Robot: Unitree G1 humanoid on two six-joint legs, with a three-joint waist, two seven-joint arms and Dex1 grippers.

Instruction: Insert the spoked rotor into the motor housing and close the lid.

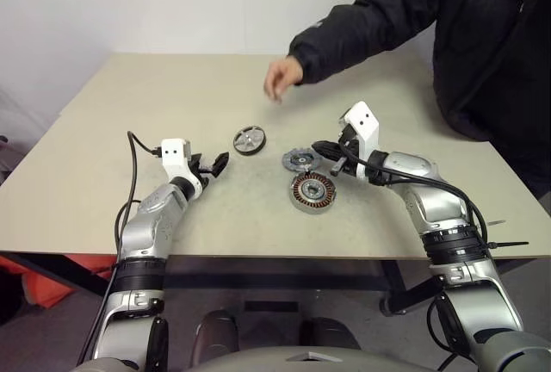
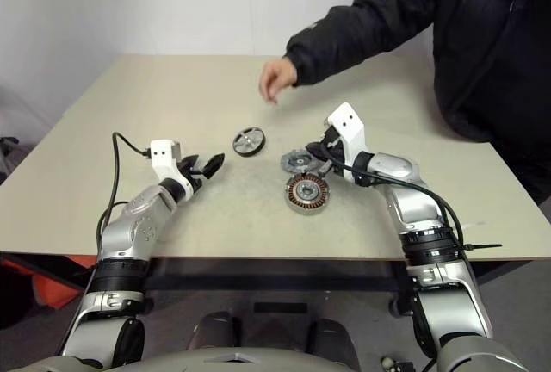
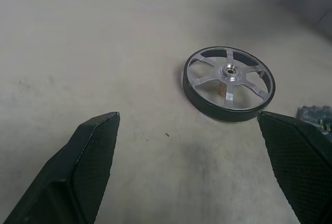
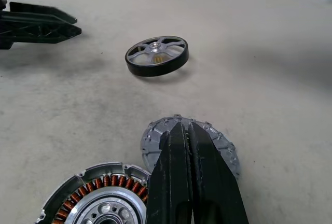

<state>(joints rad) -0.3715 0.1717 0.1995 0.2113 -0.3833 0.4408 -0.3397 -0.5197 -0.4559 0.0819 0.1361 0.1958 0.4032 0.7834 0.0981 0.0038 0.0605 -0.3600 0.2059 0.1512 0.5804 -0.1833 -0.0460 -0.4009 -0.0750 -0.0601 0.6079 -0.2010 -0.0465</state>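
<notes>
My left tool (image 1: 213,165), fingers spread wide, points at the spoked rotor (image 1: 249,140) lying flat on the bench (image 1: 103,131). My right tool (image 1: 323,150), fingers pressed together, hangs over, perhaps touching, the lid (image 1: 301,161); the motor housing (image 1: 312,192) sits just beside the lid.

Left end effector (image 1: 216,164) reaches forward from the near left, fingers spread wide. Right end effector (image 1: 320,146) angles leftward from the right, fingers pressed together.

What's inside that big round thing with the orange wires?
Inside the motor housing you can see a ring of copper windings around a silver centre. No spoked rotor is in it yet. Its underside, against the table, is hidden.
</notes>
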